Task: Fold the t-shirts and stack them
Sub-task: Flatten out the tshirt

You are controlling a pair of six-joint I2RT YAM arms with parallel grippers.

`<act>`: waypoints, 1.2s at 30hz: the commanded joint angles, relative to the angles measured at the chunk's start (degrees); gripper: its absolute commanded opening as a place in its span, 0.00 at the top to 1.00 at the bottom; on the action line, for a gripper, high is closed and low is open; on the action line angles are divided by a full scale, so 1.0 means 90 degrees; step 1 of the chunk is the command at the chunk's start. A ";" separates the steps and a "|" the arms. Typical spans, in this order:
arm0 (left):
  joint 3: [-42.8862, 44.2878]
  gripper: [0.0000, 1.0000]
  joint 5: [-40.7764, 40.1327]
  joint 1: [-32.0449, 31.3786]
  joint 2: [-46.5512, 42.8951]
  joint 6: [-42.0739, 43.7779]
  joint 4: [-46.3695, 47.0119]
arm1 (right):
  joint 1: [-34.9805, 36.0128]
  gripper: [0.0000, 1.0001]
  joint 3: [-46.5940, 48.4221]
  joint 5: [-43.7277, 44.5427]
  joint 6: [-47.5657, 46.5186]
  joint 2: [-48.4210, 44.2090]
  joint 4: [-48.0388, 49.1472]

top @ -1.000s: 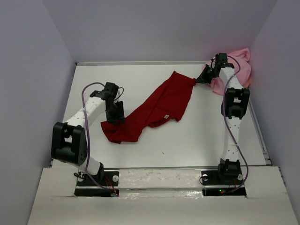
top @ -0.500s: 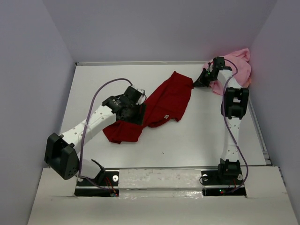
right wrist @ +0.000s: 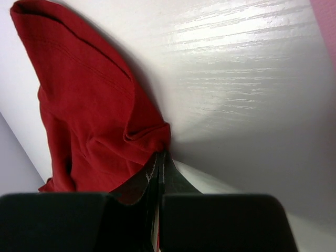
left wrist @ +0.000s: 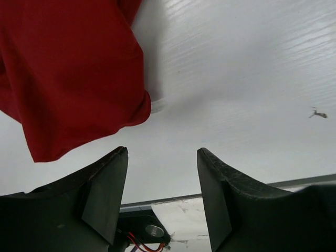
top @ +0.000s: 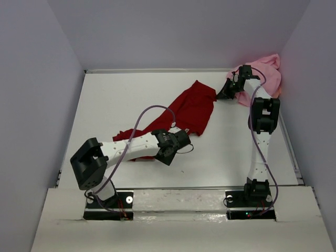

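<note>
As it lies, the red shirt (top: 190,107) runs diagonally near-left to far-right.

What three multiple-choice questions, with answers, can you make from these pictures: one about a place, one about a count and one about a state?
1. Where does the light pink t-shirt lie?
A. At the far right corner of the table
B. At the near left corner
C. In the middle

2. How many t-shirts are in view?
A. One
B. Two
C. Three

3. In what state is the right gripper?
A. Open over bare table
B. Shut on an edge of the dark red t-shirt
C. Shut on the pink one

Answers:
1 A: the pink cloth is bunched up in that corner.
2 B: only one pink and one dark red shirt show.
3 B: the right wrist view shows its jaws closed with red cloth pinched between them.
</note>
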 commanded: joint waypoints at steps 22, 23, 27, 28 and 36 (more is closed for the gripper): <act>-0.0134 0.33 -0.2087 -0.0760 0.1257 -0.1514 -0.0525 | 0.0065 1.00 -0.0316 -0.0258 -0.0149 -0.0697 0.0223; -0.0153 0.33 -0.2097 -0.0760 0.1295 -0.1485 -0.0516 | 0.0065 1.00 -0.0335 -0.0268 -0.0158 -0.0707 0.0224; -0.0154 0.54 -0.2146 -0.0760 0.1432 -0.1436 -0.0428 | 0.0065 1.00 -0.0384 -0.0249 -0.0178 -0.0736 0.0214; -0.0154 0.58 -0.2156 -0.0750 0.1461 -0.1426 -0.0428 | 0.0065 1.00 -0.0394 -0.0249 -0.0178 -0.0736 0.0223; -0.0173 0.60 -0.2214 -0.0682 0.1695 -0.1328 -0.0340 | 0.0065 1.00 -0.0423 -0.0239 -0.0188 -0.0756 0.0224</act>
